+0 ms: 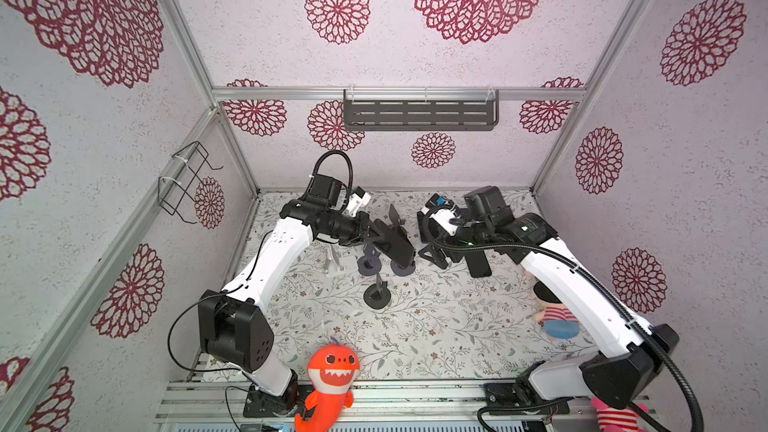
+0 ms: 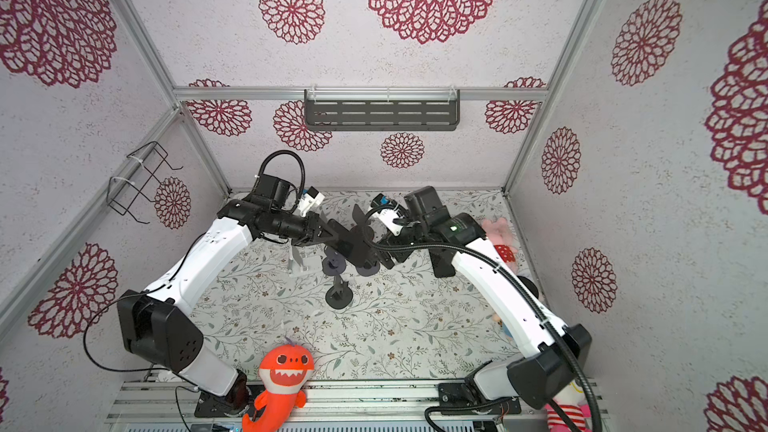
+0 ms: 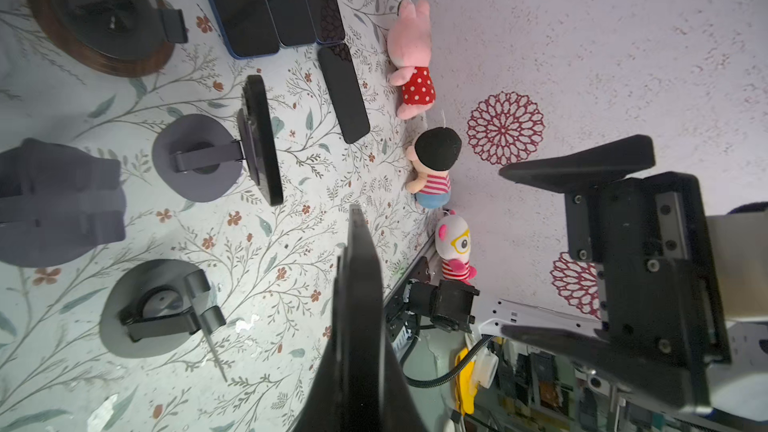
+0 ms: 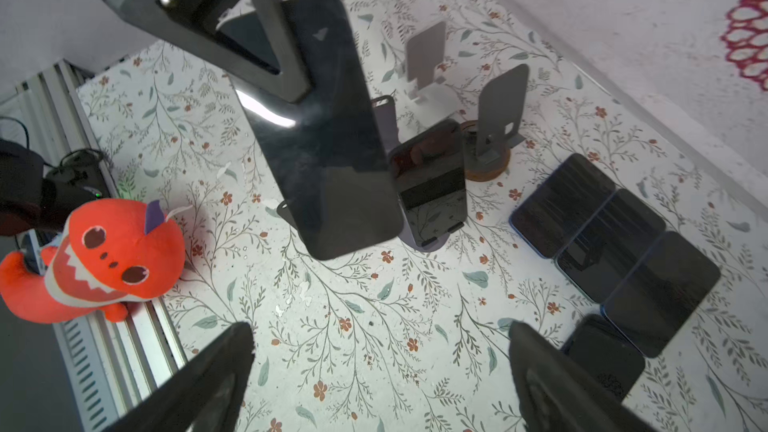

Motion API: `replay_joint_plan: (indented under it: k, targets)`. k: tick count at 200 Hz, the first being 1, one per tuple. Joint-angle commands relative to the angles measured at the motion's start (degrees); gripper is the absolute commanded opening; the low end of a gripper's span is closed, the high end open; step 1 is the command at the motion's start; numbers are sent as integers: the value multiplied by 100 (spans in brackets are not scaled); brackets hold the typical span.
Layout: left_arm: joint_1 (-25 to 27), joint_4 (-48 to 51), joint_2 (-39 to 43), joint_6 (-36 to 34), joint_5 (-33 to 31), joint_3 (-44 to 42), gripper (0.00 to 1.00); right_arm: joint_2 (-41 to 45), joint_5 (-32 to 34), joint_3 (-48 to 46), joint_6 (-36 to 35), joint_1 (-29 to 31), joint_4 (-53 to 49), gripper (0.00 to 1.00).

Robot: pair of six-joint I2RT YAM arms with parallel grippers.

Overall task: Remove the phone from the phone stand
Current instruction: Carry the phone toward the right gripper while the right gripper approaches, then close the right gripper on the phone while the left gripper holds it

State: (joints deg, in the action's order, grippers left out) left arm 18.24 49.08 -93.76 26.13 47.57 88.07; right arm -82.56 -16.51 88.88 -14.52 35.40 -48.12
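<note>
Pale walls, red rosettes; leafy-print tabletop; grey slotted shelf; wire rack.

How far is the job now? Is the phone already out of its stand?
Done: the left gripper is shut on a phone, lifted in the air. In hand: it hangs over the table; the right gripper is open. Left: passing it to the right gripper. Another phone sits on a stand.

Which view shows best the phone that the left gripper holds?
The right wrist view: the phone shows its broad dark face. The left wrist view gives only its thin edge; in both top views it is small.
</note>
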Motion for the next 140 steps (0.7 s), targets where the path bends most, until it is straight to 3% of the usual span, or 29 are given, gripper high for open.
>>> replay_joint_plan:
  k: [1,38,140]
  targets:
    - [-57,-350,25,-159,762,-30,0,-234,169,445,-482,280,-373,98]
    - [-60,-550,-20,-101,947,-235,0,-783,214,807,-752,545,-445,99]
    - [-122,-1002,-72,149,1178,-493,0,-1604,226,1149,-912,574,-203,96]
